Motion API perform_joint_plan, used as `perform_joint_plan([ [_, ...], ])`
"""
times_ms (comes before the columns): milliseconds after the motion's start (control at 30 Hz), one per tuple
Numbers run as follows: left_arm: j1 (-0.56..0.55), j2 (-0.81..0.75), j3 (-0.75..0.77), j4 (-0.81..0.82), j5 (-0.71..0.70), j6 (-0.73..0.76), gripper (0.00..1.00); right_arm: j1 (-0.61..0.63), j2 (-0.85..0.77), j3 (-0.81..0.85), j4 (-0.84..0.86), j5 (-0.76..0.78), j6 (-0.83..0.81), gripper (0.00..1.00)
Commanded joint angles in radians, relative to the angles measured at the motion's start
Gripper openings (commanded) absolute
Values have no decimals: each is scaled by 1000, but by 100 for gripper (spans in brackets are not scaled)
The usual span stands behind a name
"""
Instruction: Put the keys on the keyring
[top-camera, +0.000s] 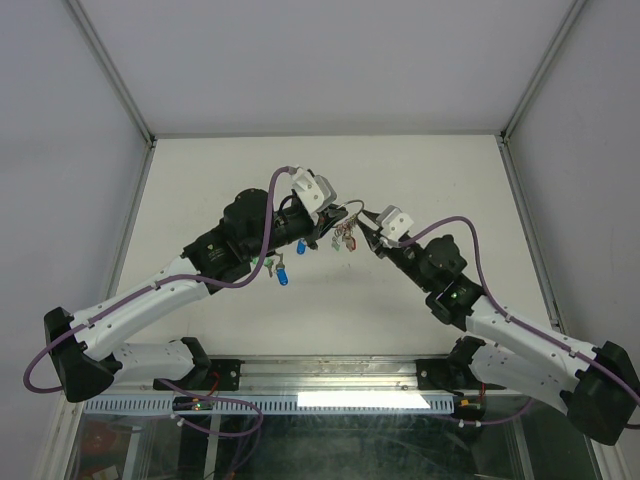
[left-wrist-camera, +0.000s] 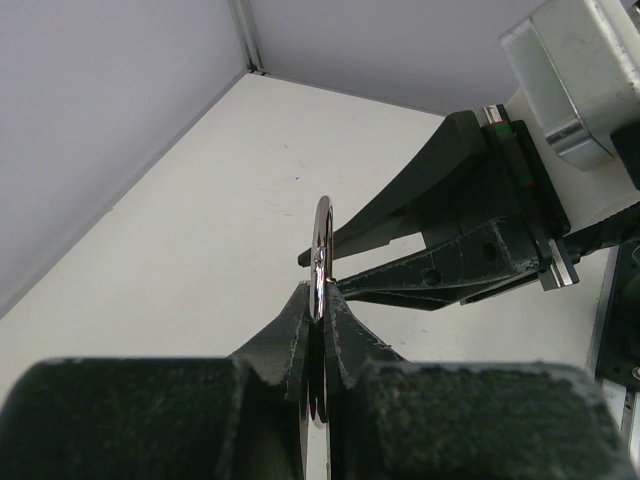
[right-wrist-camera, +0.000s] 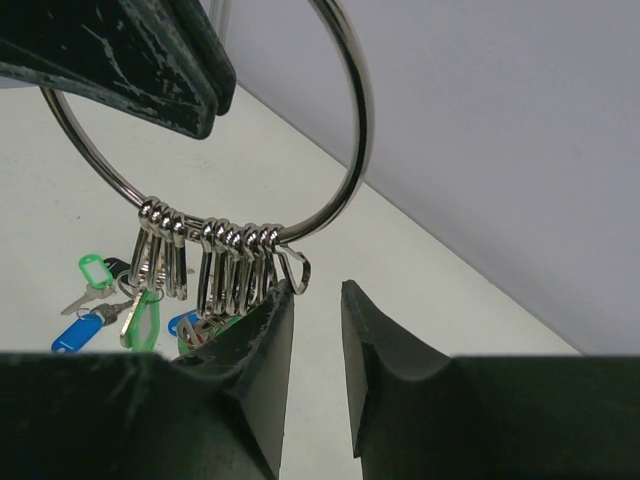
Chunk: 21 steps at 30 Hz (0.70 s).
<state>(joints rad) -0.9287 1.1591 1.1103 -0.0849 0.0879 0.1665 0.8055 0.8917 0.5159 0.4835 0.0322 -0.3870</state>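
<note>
To the left of the keyring (right-wrist-camera: 357, 120), loose keys (top-camera: 281, 270) with green and blue plastic tags are scattered on the table, just beside the wrist of the left arm. In the right wrist view they are seen low and far behind the ring, partly covered by what hangs from it. The white table (top-camera: 200, 190) is enclosed by pale grey walls (top-camera: 330, 60) set in a metal frame (top-camera: 112, 72).

The keyring is held upright in the air over the middle of the table, clear of the surface. Its upper left part is clamped between the fingers of the left gripper (left-wrist-camera: 319, 293), which are closed tight on the wire. In the left wrist view the ring is seen edge-on, rising out of the pinch.

A row of silver snap hooks (right-wrist-camera: 225, 262) is hung along the bottom of the keyring, bunched together. Just below the right end of that row the right gripper (right-wrist-camera: 315, 300) is placed, its jaws parted by a narrow gap with nothing gripped between them. One finger (right-wrist-camera: 262, 340) is just beside the last hook; whether it touches cannot be told.
</note>
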Motion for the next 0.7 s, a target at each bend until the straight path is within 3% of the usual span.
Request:
perform_joint_plan([
  [0, 1, -32, 39, 72, 18, -20, 0, 8, -2, 48, 85, -20, 12, 26],
  [133, 1, -33, 36, 72, 17, -20, 0, 9, -5, 49, 98, -25, 11, 21],
  [333, 1, -35, 36, 72, 18, -21, 0, 9, -3, 51, 116, -36, 5, 29],
  [467, 1, -33, 35, 71, 22, -22, 0, 10, 5, 57, 122, -49, 4, 29],
  [667, 1, -39, 31, 72, 15, -22, 0, 11, 2, 57, 117, -55, 2, 13],
])
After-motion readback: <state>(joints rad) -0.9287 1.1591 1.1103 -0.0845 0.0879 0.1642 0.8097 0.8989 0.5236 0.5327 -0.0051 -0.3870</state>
